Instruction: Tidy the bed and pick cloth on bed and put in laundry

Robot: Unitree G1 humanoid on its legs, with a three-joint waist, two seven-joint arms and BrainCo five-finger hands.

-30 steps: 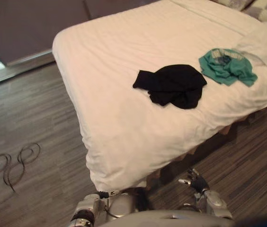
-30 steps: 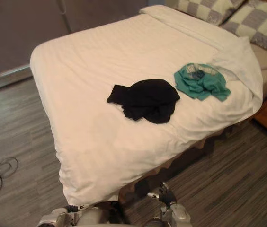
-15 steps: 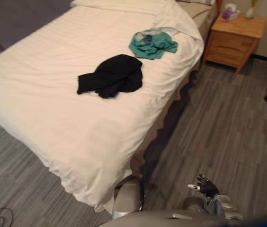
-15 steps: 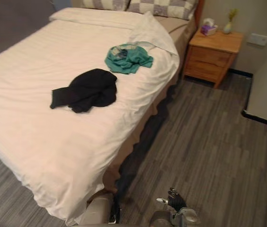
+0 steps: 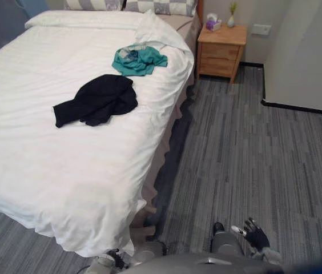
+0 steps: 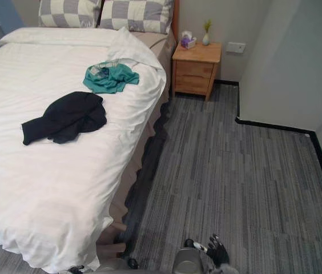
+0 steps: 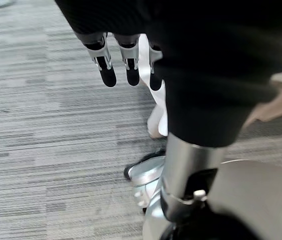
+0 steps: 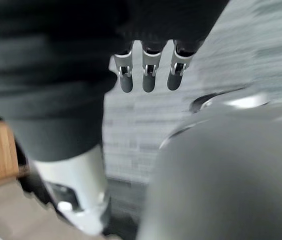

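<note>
White bed [image 5: 41, 165] carried two cloths: one black cloth [image 5: 97, 100] near its middle, one teal cloth [image 5: 139, 59] nearer two checked pillows [image 6: 133, 14]. Left hand [image 7: 130, 62] and right hand [image 8: 148, 75] hung over the floor [image 5: 252, 160], fingers straight, holding nothing.
</note>
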